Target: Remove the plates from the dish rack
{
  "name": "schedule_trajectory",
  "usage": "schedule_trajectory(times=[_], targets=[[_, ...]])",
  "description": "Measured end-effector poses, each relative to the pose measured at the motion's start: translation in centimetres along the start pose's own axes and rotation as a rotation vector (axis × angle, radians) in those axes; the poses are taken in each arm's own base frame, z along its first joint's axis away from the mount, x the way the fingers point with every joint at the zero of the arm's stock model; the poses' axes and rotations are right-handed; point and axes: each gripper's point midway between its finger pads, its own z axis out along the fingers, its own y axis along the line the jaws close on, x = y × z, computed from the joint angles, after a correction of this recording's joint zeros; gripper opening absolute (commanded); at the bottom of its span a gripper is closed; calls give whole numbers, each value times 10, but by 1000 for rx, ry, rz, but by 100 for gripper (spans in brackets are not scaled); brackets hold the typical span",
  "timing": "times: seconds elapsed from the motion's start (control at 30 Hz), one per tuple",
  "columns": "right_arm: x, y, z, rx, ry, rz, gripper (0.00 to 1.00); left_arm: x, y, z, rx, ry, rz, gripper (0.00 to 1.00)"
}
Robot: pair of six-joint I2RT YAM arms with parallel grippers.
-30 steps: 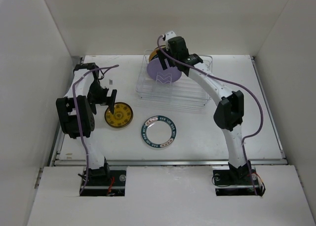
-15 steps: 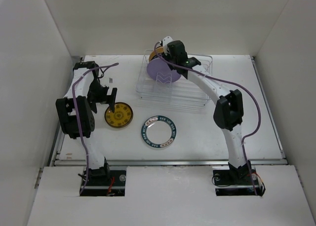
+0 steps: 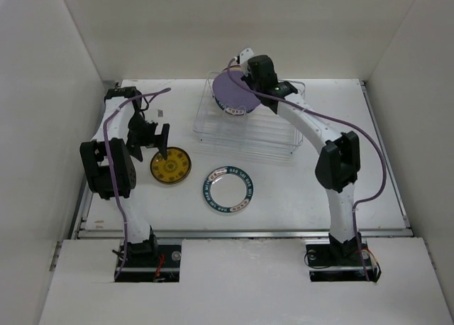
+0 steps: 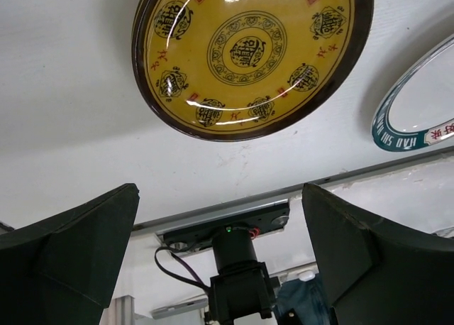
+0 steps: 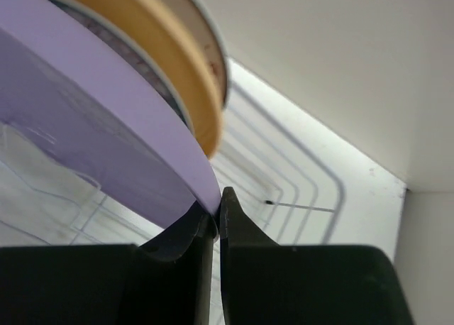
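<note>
The rim of the plain round lavender plate (image 5: 85,126) is pinched between the closed fingers of the right gripper (image 5: 216,206), at the back left of the white wire dish rack (image 3: 248,135); a tan-yellow plate (image 5: 177,76) is seen just behind it; the left gripper (image 4: 220,218) is held wide open over the small gold-patterned plate (image 4: 248,55), which lies on the white table (image 3: 319,190) near a teal-rimmed white plate (image 3: 228,190).

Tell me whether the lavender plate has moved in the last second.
Yes. The lavender plate, pinched at its rim by the right pincer, has tipped back toward the rack's far edge.
</note>
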Motion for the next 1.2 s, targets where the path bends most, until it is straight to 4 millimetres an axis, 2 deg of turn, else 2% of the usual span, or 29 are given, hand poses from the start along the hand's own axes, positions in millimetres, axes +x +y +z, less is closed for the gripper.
schedule_trajectory(times=[0.1,0.17,0.23,0.37,0.47,0.57,0.67,0.7,0.8,0.87,0.93,1.0,1.03,1.13,1.17,1.2], targets=[[-24,-28,-25,62,-66,35,0,-1,-3,-1,14,-6,2,100],[-48,-51,-57,94,-137,79,0,-4,-6,-4,25,-19,9,100],[-64,-66,-79,120,-190,123,0,-11,-11,-12,34,-43,20,100],[-87,-98,-131,179,-275,258,0,-50,-30,-37,38,-160,96,100],[-78,-106,-161,175,-272,384,0,-88,-55,-49,41,-264,172,100],[-38,-98,-180,121,-203,508,0,-118,-80,-48,49,-336,205,100],[32,-78,-191,41,-60,633,0,-138,-99,-30,59,-357,202,100],[63,-69,-195,18,12,683,0,-146,-103,-24,63,-366,193,100],[133,-46,-212,-25,192,812,0,-161,-108,-2,54,-357,175,98],[170,-25,-228,-61,301,887,0,-172,-109,10,43,-360,167,93],[198,3,-249,-129,375,970,0,-179,-110,21,41,-357,151,82],[212,20,-262,-175,414,1014,0,-180,-113,29,50,-345,137,67],[220,29,-268,-202,439,1040,0,-180,-114,32,59,-337,127,47],[240,55,-282,-272,516,1103,0,-181,-120,38,98,-321,99,15],[246,62,-286,-289,542,1118,0,-181,-122,40,111,-315,87,0],[251,69,-289,-306,565,1131,0,-180,-127,41,139,-308,81,0]])
